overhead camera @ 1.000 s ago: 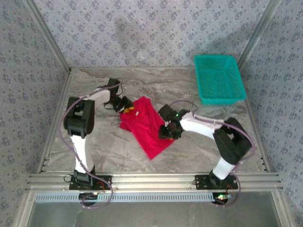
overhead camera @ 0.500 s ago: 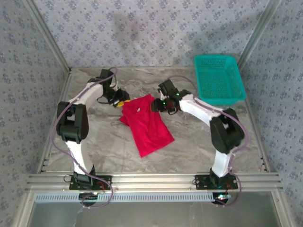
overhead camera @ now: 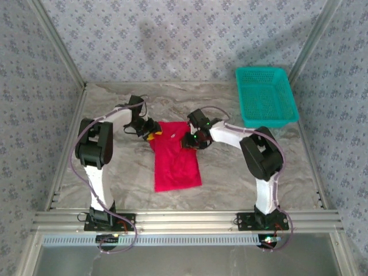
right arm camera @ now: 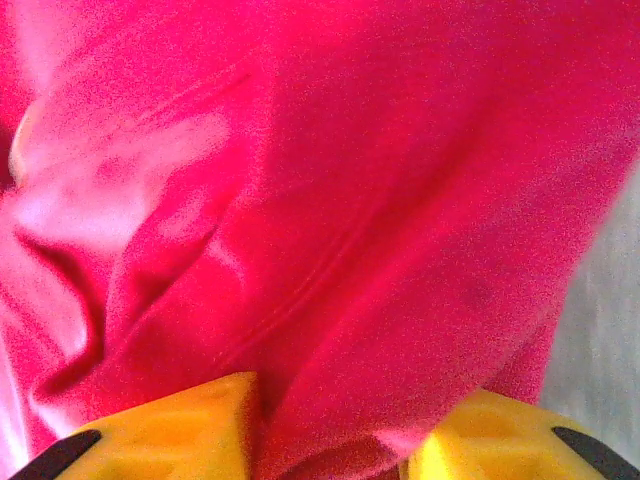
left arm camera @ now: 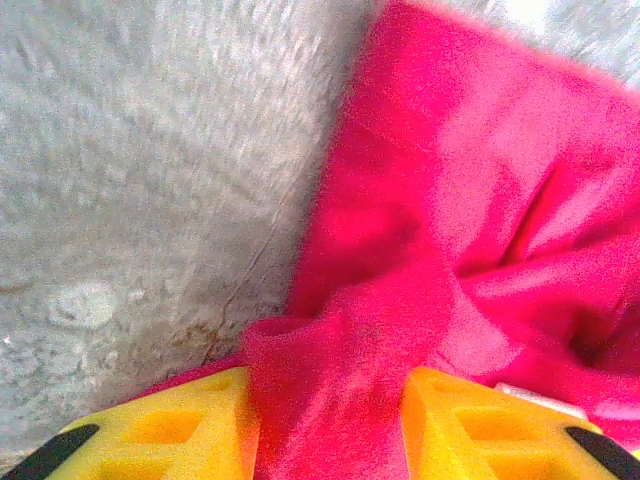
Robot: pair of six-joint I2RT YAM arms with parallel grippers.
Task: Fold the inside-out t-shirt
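The inside-out t-shirt [overhead camera: 175,158] is bright red and lies as a narrow rectangle on the table, its long side running toward the near edge. A small white tag [overhead camera: 174,135] shows near its far edge. My left gripper [overhead camera: 150,131] is at the far left corner, and in the left wrist view it [left arm camera: 330,400] is part open around a bunched ridge of the t-shirt [left arm camera: 470,200] between yellow fingers [left arm camera: 180,425]. My right gripper [overhead camera: 190,140] is at the far right corner. In the right wrist view it [right arm camera: 335,410] is part open with the t-shirt [right arm camera: 330,180] between its fingers [right arm camera: 170,430].
A teal mesh basket [overhead camera: 266,98] stands at the back right corner of the marbled table [overhead camera: 230,178]. Aluminium frame rails run along the near edge and both sides. Patterned walls close in the back.
The right gripper went from the shirt's right edge to its far right corner. The shirt swung from a slant to lying straight and narrower, and the left gripper barely moved.
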